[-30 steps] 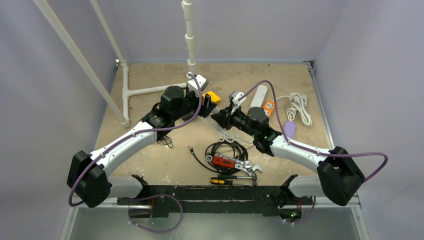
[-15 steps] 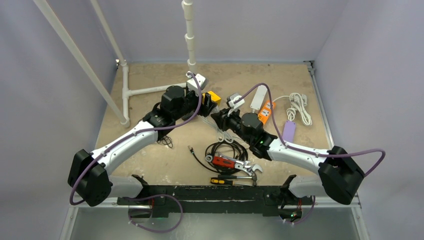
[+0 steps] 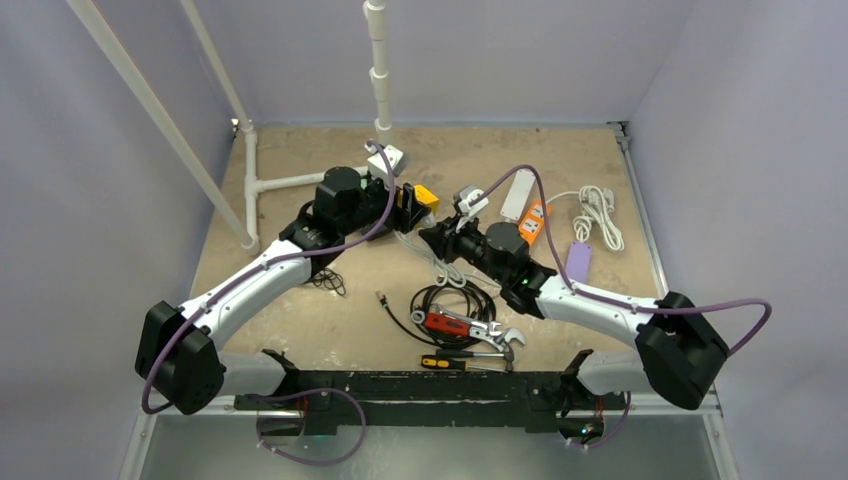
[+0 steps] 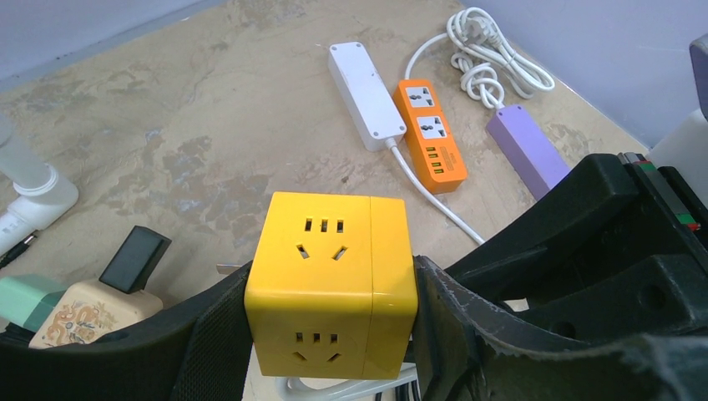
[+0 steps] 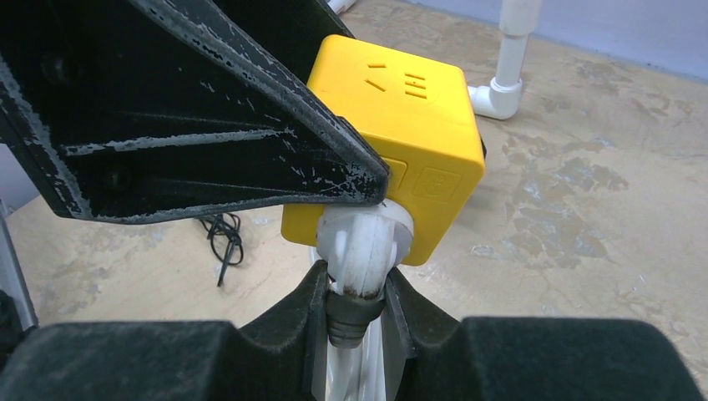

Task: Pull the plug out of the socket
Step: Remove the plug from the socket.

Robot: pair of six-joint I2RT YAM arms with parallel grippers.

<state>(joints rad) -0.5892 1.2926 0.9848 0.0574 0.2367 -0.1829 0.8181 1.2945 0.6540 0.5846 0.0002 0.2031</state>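
Note:
The socket is a yellow cube [image 4: 330, 280] with outlets on its faces, clamped between the two black fingers of my left gripper [image 4: 331, 326] and held off the table. It shows in the top view as a yellow block [image 3: 424, 197] at mid-table. A white round plug [image 5: 366, 242] is seated in the cube's [image 5: 392, 134] near face, with a grey strain relief and white cable running down from it. My right gripper [image 5: 355, 305] is shut on the plug's neck, its fingers [image 5: 311, 305] pressing either side. In the top view the right gripper [image 3: 432, 236] sits just below the cube.
A white power strip [image 3: 517, 193], an orange strip [image 3: 537, 221], a purple block [image 3: 579, 262] and a coiled white cord [image 3: 598, 212] lie at the right. A black cable coil, red tool [image 3: 450, 322] and wrench lie in front. White pipes [image 3: 300, 180] run at the left and back.
The right arm has stayed closed on the cube's plug. The left gripper with the yellow cube has barely moved.

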